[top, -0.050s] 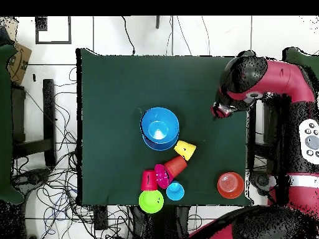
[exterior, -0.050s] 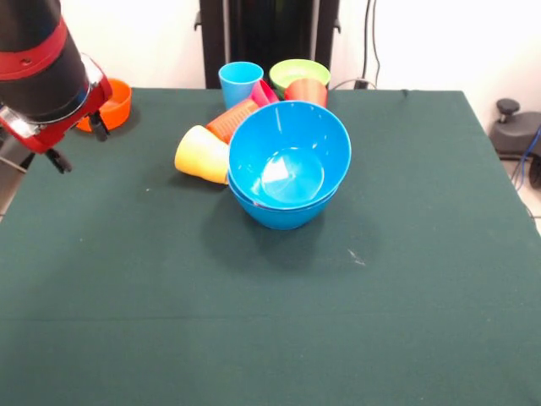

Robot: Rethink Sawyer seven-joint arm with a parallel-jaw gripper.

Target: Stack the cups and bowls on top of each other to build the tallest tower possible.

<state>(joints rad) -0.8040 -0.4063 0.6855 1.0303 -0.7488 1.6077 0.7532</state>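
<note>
Bowls are sitting near the middle of the green surface [exterior, -0.050s: 270, 338]: two large blue bowls [exterior, -0.050s: 289, 165] are nesting one inside the other, the upper one tilting so its mouth is facing the near side. Just left of them a yellow cup [exterior, -0.050s: 201, 155] is lying on its side, touching the blue pair. Behind it an orange cup [exterior, -0.050s: 232, 119] is also lying tipped over, and a pink-red bowl [exterior, -0.050s: 264, 91] is leaning on edge just beyond it. Farther back a light blue cup [exterior, -0.050s: 241, 83] is standing upright, with a lime-green bowl [exterior, -0.050s: 299, 72] to its right and a red cup [exterior, -0.050s: 306, 90] lying on its side in front of that bowl. A small orange bowl [exterior, -0.050s: 113, 103] is resting alone at the far left corner, well apart from the cluster.

The gripper [exterior, -0.050s: 78, 144] is hanging at the left edge in the front view, just in front of the orange bowl and above the surface. Its fingers [exterior, -0.050s: 57, 160] are holding nothing; they are spread wide. In the overhead view the gripper [top, -0.050s: 216, 114] is sitting at the right side of the surface, apart from the blue bowls.
</note>
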